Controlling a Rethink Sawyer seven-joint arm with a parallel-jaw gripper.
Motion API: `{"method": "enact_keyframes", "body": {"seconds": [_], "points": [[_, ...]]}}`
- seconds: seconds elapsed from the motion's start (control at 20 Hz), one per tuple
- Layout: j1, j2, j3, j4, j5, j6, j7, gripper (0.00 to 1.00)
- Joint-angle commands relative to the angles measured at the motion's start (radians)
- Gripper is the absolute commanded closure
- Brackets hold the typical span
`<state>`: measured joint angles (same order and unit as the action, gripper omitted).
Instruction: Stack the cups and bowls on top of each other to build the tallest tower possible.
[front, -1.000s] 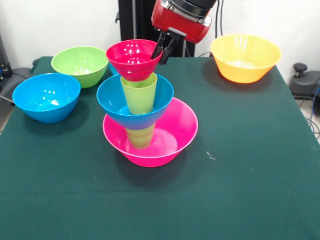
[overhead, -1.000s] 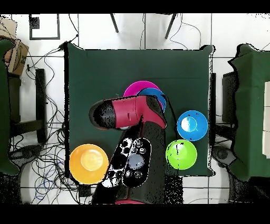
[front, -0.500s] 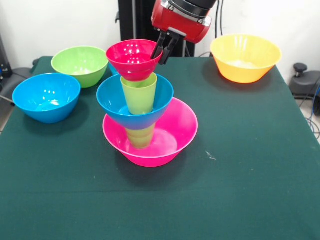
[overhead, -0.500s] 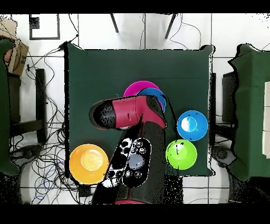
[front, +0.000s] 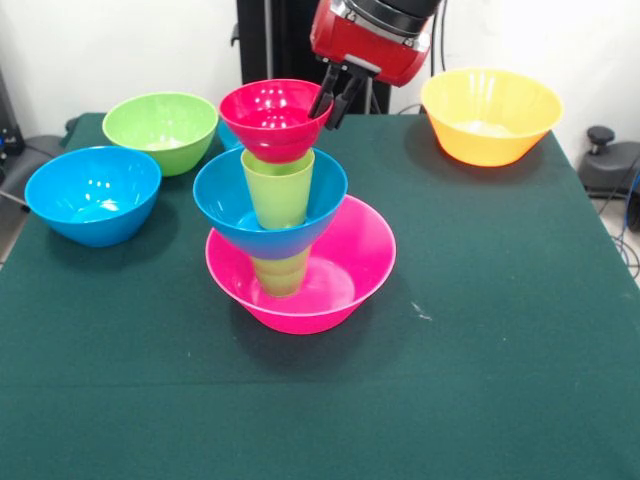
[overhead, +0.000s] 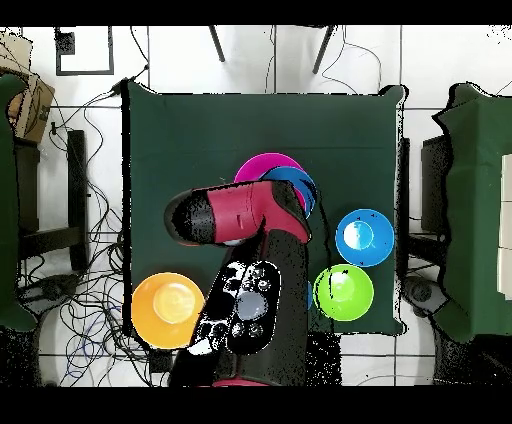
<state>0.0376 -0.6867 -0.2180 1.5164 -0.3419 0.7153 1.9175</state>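
Your tower (front: 285, 215) stands mid-desk: the big pink bowl (front: 345, 290) is the base, a green cup (front: 281, 272) sits inside it, the blue bowl (front: 228, 200) rides on that cup, a second green cup (front: 279, 186) stands in the blue bowl, and the small red bowl (front: 272, 117) is held upright just above that cup, not yet resting on its rim. Your gripper (front: 337, 95) is right there at the red bowl's rim on the side facing the orange bowl, the two dark fingers (front: 347, 97) slightly parted with the rim about at their tips, pinching it. Off the tower, you've got a second blue bowl (front: 92, 194) near one desk edge, the green bowl (front: 160, 130) just behind it, and the orange bowl (front: 490, 115) well apart at the opposite far corner. From overhead the red arm (overhead: 245, 212) covers most of the tower; only slivers of pink and blue peek out beside it. The green desk (front: 480, 340) is bare in front of the tower.
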Motion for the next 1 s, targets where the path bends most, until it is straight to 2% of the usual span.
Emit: {"method": "enact_keyframes", "body": {"seconds": [0.05,1.0], "points": [[0.02,0.035,0.089,-0.025,-0.059,0.047,-0.051,1.0],[0.005,0.061,0.098,-0.051,-0.055,0.037,-0.06,1.0]]}}
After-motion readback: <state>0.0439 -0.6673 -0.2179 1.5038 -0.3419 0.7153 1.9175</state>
